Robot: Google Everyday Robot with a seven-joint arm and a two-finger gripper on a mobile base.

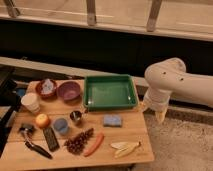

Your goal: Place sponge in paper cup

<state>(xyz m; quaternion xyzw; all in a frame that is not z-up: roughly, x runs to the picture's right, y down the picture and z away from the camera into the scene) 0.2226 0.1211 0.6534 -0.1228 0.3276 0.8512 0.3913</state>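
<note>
A: Camera view. Where is the gripper located?
B: The gripper [159, 114] is seen off the right edge of the wooden table [135, 131]. It is pointed down under the white arm [172, 82], near the right front corner of the green tray [110, 78]. It is partly spread, not pressed together.
A: Sponge?
B: The sponge [112, 120] is laid flat on the table, just in front of the tray and right of the metal cup [76, 117]. It is apart from the gripper.
A: Paper cup?
B: The paper cup [31, 102] is stood upright near the table's left edge, in front of the red-brown bowl [47, 89] and behind the orange fruit [42, 120]. It is well apart from the sponge, with the metal cup and blue cup [61, 126] placed between them.
</note>
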